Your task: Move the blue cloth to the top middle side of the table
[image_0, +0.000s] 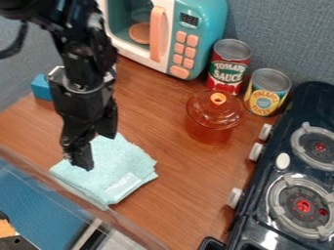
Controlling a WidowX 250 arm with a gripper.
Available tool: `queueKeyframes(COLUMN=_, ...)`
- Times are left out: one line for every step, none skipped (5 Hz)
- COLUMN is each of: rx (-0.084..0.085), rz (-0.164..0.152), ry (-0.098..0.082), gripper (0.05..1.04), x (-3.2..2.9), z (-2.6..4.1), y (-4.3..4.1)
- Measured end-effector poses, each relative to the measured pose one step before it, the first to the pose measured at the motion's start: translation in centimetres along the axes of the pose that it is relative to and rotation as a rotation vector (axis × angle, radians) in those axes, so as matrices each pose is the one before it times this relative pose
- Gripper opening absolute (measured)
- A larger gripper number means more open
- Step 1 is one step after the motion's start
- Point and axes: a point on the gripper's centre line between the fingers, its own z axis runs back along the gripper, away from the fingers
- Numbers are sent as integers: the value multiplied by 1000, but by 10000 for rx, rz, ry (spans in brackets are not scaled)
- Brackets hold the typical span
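open gripper over a folded blue cloth

the black arm comes in from the upper left, and its gripper hangs over the cloth, with the jaws parted and nothing grasped between them. whether they touch the fabric, i cannot tell. the cloth, pale blue and folded into a rough square, lies flat at the lower left of the brown wooden bench, by its near edge (a paler patch, perhaps a tag, shows near one corner). to the right of the cloth and farther back is a clear amber pot with its lid on. just behind the pot, a red can and a yellow and blue can stand upright. a teal toy microwave with pink buttons is at the top, and a blue block sits at the upper left. along the right side runs a dark toy stove with round burners and white knobs.
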Motion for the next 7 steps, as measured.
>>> queueKeyframes(rx=213, rz=190, ry=-218, gripper=1000, x=265, z=-1865, y=-619)
queueKeyframes(rx=91, rz=137, ry=-115, gripper=1000, x=90, z=-1277, y=-351)
queueKeyframes(rx=76, rz=210, ry=-225, gripper=1000, x=149, z=-1256, y=-88)
queueKeyframes(rx=271, rz=21, ry=-179, gripper=1000, x=-46, z=-1280, y=-23)
queueKeyframes(rx=-97, rz=69, ry=-18, gripper=1000, x=-275, z=-407, y=-700)
queueKeyframes(rx=-203, rz=-144, ry=-157, gripper=1000, x=-409, z=-109, y=-1203)
queueKeyframes(rx=-238, rz=85, ry=126, gripper=1000, x=-315, z=-53, y=-1989)
